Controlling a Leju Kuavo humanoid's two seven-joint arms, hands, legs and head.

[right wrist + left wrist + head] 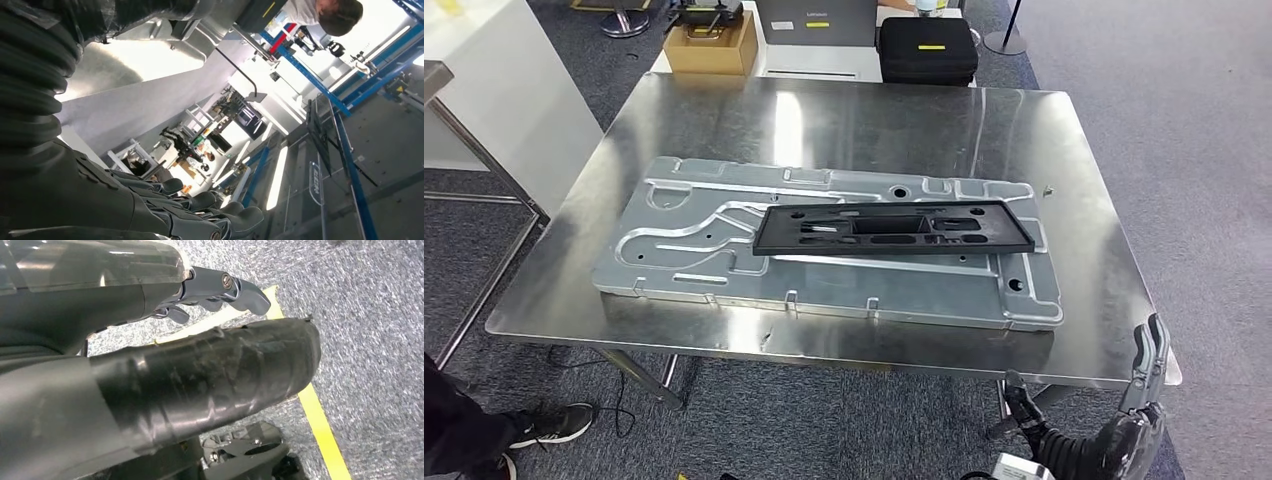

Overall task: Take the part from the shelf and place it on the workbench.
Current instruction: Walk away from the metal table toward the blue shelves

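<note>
A long black plastic part (892, 230) lies flat on a silver pressed-metal panel (684, 260), which rests on the steel workbench (1084, 300). My right hand (1136, 405) is low at the bench's near right corner, below its edge, with fingers (1152, 350) pointing up, apart and holding nothing. The right wrist view shows the same hand (165, 210) with its fingers stretched out beside the bench's shiny metal (150, 65). In the left wrist view, my left hand (195, 340) hangs over grey carpet, with its taped thumb and fingers (225, 287) apart around nothing.
Behind the bench stand a cardboard box (709, 45) and a black case (928, 48). A white cabinet (504, 90) is at the left. A person's shoe (549, 422) is on the floor near the left. A blue shelf rack (350, 165) and a person (330, 12) are nearby. Yellow tape (320, 425) marks the carpet.
</note>
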